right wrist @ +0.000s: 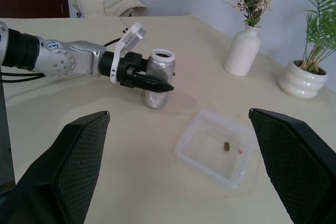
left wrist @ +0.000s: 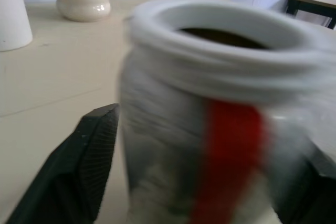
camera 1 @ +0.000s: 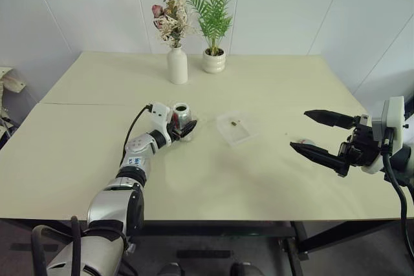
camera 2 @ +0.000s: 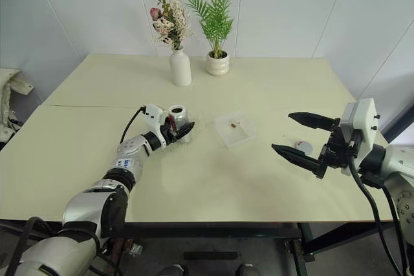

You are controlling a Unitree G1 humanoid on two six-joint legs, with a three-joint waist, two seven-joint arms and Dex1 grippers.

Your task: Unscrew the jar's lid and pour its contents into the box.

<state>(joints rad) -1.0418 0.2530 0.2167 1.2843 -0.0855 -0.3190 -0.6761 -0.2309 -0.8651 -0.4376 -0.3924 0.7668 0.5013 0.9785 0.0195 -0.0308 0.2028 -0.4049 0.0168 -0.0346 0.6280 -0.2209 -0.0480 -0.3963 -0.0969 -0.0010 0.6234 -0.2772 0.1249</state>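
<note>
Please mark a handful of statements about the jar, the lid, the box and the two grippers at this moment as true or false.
1. The jar stands upright on the table with its mouth uncovered. True.
2. The lid is screwed onto the jar. False: it lies flat on the table near the right gripper.
3. A small dark bit lies inside the box. True.
4. The right gripper is shut on the lid. False: its fingers are wide apart and hold nothing.
5. The left gripper is at the jar, with a finger on either side of it. True.
6. The box stands between the white vase and the plant pot. False: it sits nearer the robot, beside the jar.
</note>
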